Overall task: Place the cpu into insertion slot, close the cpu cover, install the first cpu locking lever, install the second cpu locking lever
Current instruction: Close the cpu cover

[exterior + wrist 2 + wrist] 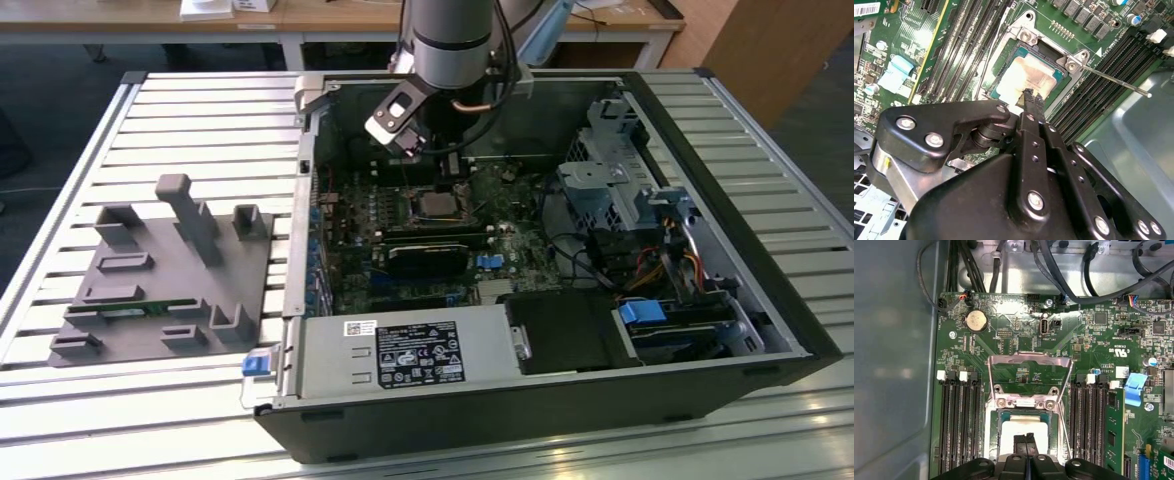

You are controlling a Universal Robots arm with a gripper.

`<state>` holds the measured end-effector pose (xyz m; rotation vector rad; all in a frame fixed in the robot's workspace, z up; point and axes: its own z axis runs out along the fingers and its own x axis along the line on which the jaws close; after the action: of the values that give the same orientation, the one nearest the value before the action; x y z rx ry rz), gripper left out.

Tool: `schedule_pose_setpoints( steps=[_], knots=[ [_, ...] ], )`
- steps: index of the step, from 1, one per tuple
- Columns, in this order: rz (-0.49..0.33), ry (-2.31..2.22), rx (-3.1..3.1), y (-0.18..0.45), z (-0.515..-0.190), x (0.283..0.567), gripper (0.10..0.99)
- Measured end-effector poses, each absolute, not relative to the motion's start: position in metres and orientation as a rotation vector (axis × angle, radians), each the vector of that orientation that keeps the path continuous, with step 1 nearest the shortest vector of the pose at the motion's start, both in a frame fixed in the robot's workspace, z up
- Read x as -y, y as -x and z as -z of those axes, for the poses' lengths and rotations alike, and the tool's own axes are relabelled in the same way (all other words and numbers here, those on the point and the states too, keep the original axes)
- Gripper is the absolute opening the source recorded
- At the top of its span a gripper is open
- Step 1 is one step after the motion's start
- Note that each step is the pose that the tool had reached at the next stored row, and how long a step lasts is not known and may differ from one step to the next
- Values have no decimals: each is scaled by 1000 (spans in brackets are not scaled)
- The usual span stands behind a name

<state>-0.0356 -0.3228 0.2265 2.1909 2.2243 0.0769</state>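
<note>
Because the cover frame (1029, 358) is standing swung up and open, the chip (1021, 427) is lying flat and exposed in its socket (1072, 64), and the closed jaws, gripping nothing, are hanging just over its face.

The cpu (1026, 75) is gleaming pale silvery-beige, the motherboard's (1019, 335) showing green, the hand's (1025, 440) looking black, the cpu cover's (1029, 358) shining silver.

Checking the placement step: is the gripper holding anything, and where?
Nothing held: the gripper has its jaws shut over the cpu lying in the insertion slot.
</note>
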Motion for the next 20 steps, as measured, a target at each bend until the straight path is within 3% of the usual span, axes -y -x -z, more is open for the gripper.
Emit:
schedule_pose_setpoints(
  steps=[20],
  knots=[
    [-84,-2194,-2227,36,-237,323,106]
  ],
)
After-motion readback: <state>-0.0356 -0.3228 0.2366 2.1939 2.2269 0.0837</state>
